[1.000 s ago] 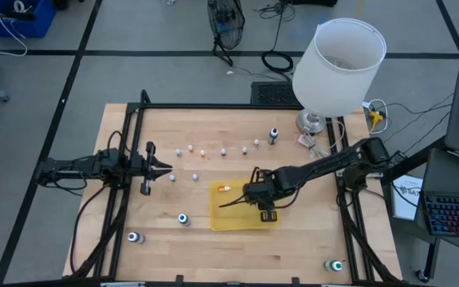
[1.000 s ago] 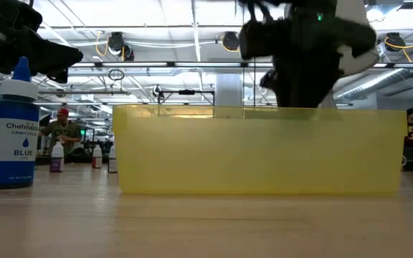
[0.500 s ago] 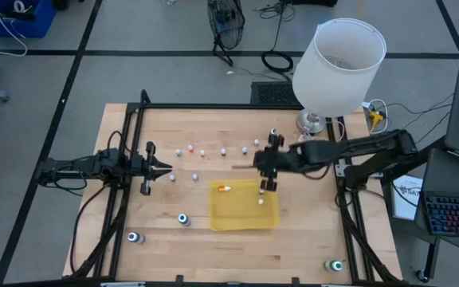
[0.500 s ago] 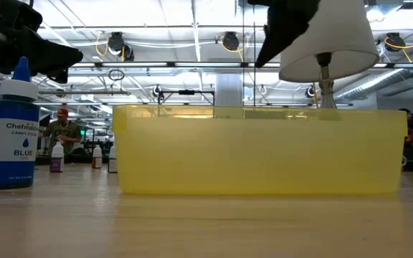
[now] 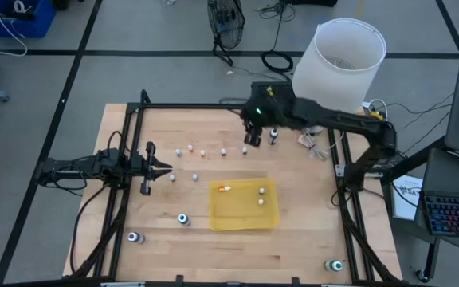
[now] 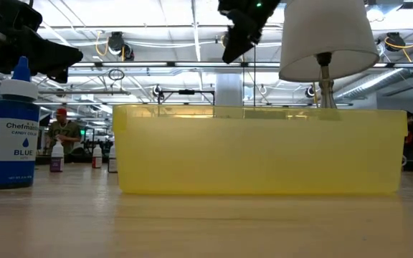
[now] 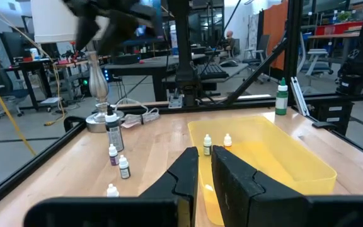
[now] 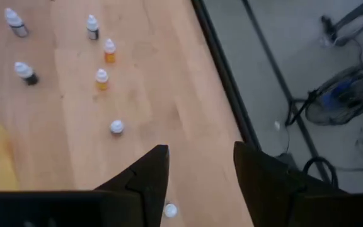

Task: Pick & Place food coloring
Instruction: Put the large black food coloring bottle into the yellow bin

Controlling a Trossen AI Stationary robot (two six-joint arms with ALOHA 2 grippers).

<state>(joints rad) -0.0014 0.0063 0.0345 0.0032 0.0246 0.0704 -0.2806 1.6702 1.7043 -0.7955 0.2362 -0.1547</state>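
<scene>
Small whitish, orange and dark-bottomed food coloring bottles (image 5: 203, 152) stand in a loose row on the far half of the table, with a taller dark one (image 5: 274, 135) at its right end. Inside the yellow tray (image 5: 244, 218) lie an orange bottle (image 5: 225, 189) and two whitish ones (image 5: 260, 196). Larger dark bottles with teal-white tops (image 5: 183, 218) stand near the table's near edge; one is the blue bottle (image 6: 13, 129) in the low view. My right gripper (image 5: 251, 139) (image 8: 200, 170) hangs open and empty above the row's right end. My left gripper (image 5: 168, 169) (image 7: 205, 173) waits slightly open at the table's left.
A lamp with a white shade (image 5: 337, 68) stands at the table's far right corner, close behind my right arm. A black frame (image 5: 213, 106) edges the table. Another teal-topped bottle (image 5: 335, 265) stands at the near right corner. People show far off in the room.
My right gripper has risen out of the yellow tray and swung toward the table's far edge and a little left, ending above the right end of the bottle row. Two whitish bottles now show in the tray where it was.
</scene>
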